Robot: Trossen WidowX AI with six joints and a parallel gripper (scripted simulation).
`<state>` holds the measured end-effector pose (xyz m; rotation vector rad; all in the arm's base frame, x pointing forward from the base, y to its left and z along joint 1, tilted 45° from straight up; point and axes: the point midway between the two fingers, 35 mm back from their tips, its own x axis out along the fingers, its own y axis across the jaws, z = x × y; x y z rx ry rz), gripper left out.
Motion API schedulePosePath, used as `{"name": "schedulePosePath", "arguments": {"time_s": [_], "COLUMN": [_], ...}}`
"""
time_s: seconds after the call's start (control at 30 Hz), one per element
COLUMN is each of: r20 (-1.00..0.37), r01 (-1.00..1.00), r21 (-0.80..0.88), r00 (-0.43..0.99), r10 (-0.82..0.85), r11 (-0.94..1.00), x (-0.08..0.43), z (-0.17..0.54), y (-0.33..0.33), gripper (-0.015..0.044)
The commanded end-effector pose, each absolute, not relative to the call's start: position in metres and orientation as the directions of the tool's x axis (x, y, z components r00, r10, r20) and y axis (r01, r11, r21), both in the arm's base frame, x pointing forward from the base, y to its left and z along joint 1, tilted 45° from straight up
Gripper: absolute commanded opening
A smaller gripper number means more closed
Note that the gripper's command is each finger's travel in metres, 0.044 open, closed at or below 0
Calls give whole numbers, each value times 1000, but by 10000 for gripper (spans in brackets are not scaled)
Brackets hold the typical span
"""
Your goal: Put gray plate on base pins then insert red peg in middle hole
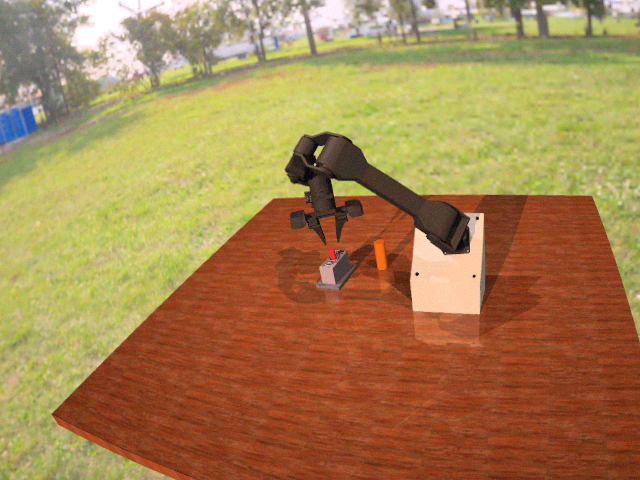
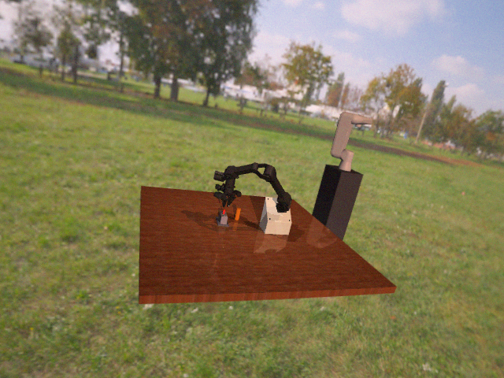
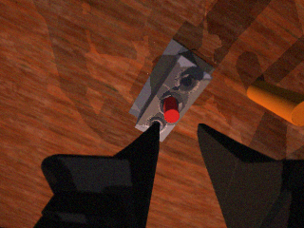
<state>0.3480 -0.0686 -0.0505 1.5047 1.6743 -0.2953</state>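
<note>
The gray plate (image 1: 334,271) (image 2: 222,220) (image 3: 189,98) looks like a thick block and sits on the flat gray base (image 1: 328,285) (image 3: 142,103). It looks level; the pins are not clear in its end holes. The red peg (image 1: 332,253) (image 2: 224,212) (image 3: 171,112) stands in the middle hole, with a short upper part showing and a slight lean in the top view. How deep its lower end reaches is hidden. My gripper (image 1: 332,242) (image 2: 226,205) (image 3: 178,128) is open and empty, pointing down with its fingertips a little above the peg.
An orange cylinder (image 1: 380,254) (image 2: 237,213) (image 3: 275,103) stands beside the base, towards the arm's mount. The pale mounting box (image 1: 447,281) (image 2: 276,224) stands beyond it. A second, pale arm (image 2: 342,136) on a dark pedestal (image 2: 338,199) stands behind the table.
</note>
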Motion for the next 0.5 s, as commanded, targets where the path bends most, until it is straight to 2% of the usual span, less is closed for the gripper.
{"name": "schedulePosePath", "arguments": {"time_s": [0.0,0.47], "r20": [-710,-710], "r01": [899,899], "r21": [355,355], "r00": [80,80], "r10": [700,700], "r11": [257,257], "x": [348,345], "z": [-48,-45], "y": [-71,-76], "gripper": [150,150]}}
